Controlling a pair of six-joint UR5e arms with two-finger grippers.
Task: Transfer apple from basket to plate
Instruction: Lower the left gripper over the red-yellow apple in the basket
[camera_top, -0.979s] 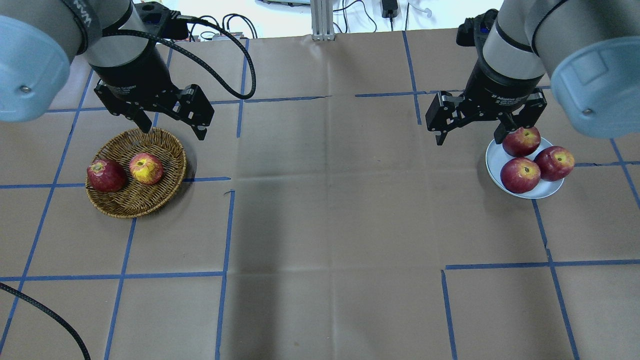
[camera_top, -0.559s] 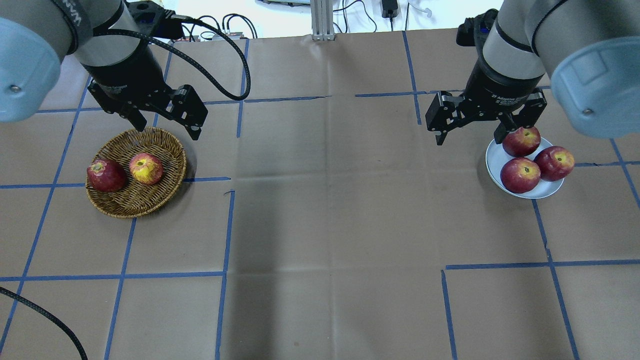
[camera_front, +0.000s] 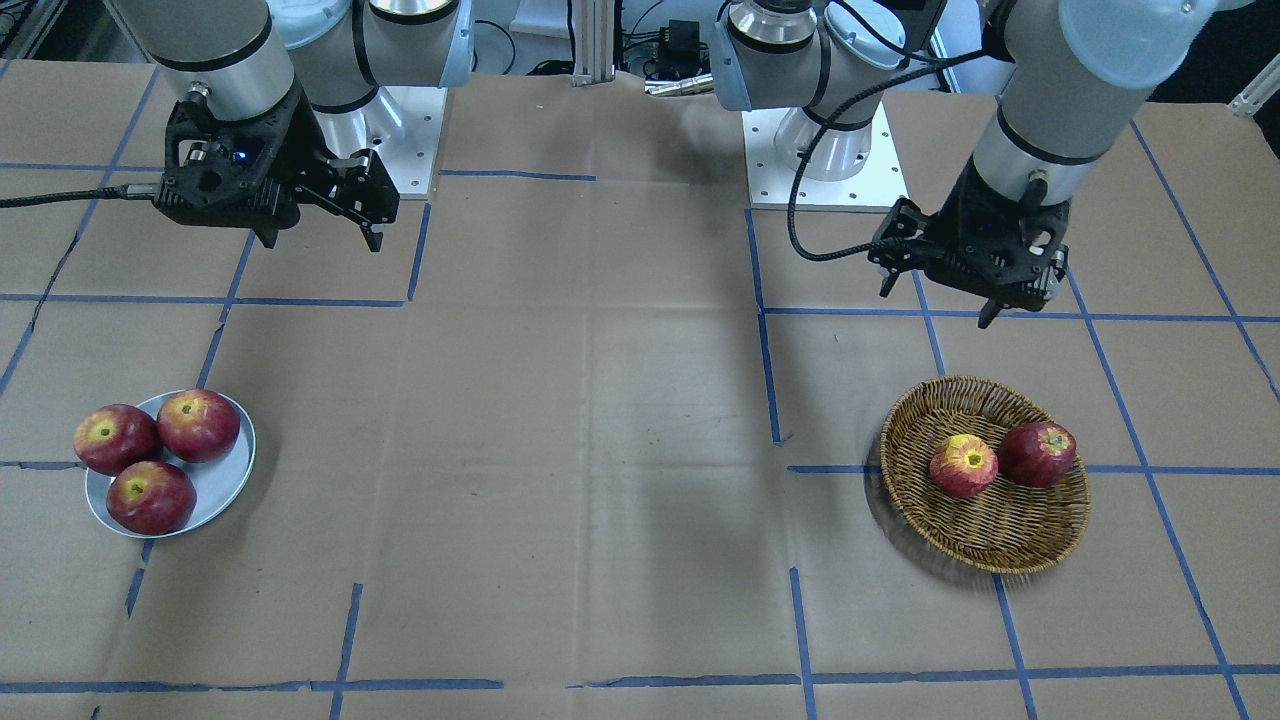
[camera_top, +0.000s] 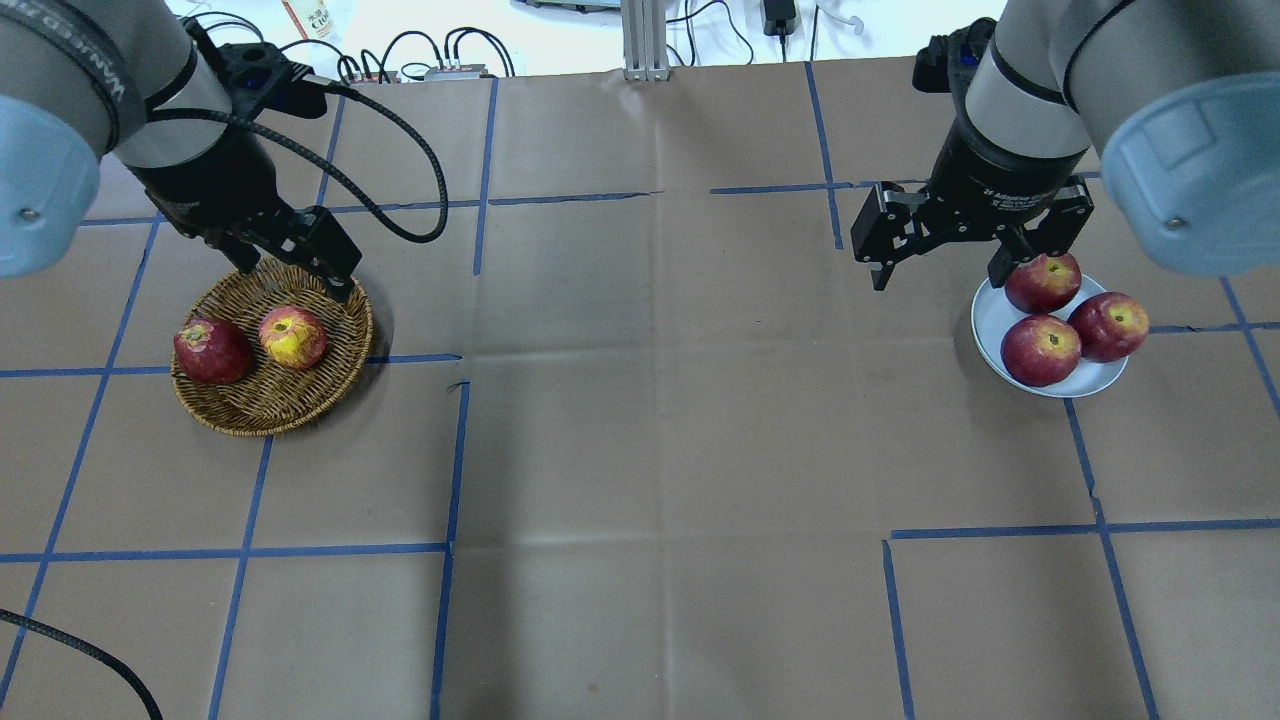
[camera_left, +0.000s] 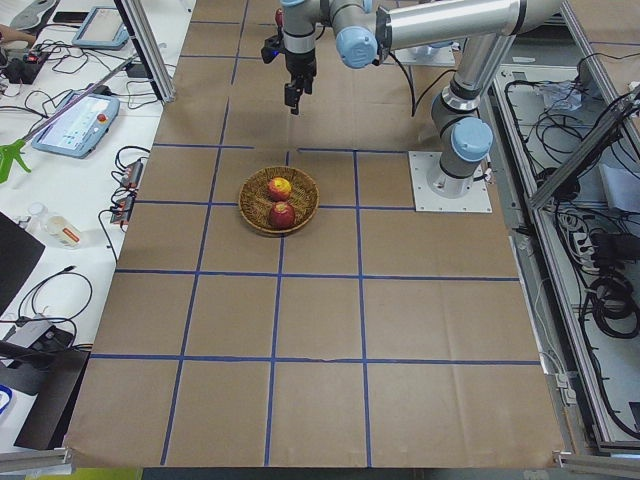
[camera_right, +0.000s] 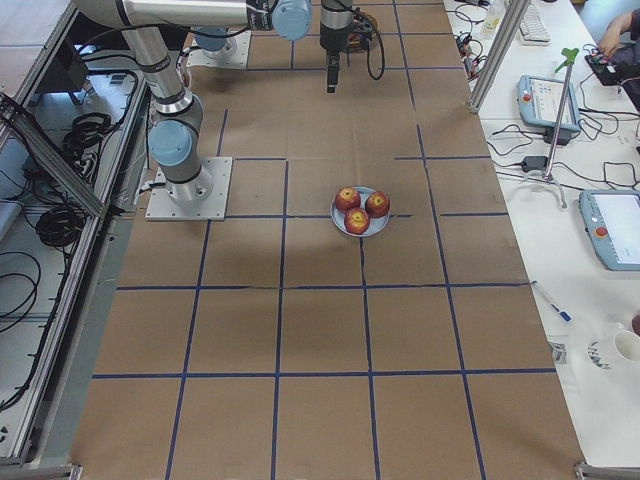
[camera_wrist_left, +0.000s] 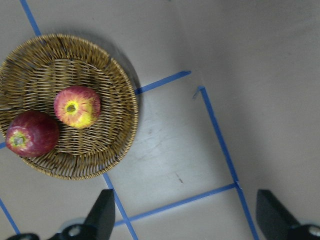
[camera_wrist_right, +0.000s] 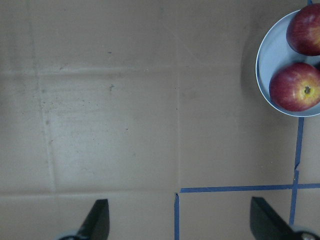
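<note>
The apple (camera_top: 293, 336), pinkish-red with a yellow patch at the stem, lies in the wicker basket (camera_top: 240, 415) beside a darker red apple (camera_top: 212, 351). It also shows in the front view (camera_front: 963, 466) and the left wrist view (camera_wrist_left: 77, 106). My left gripper (camera_top: 293, 276) is open and empty, raised over the basket's far rim, clear of the apple. The grey-blue plate (camera_top: 995, 310) at the right holds three dark-red apples. My right gripper (camera_top: 938, 282) is open and empty, raised beside the plate's far left edge.
Brown paper with blue tape lines covers the table (camera_top: 660, 420). The left arm's black cable (camera_top: 400, 215) loops behind the basket. The robot's base plates (camera_front: 825, 170) stand at the table's back.
My left gripper has moved left and a little toward the basket, from beyond its far right rim to over its far rim. The right arm, apples, basket and plate have not moved.
</note>
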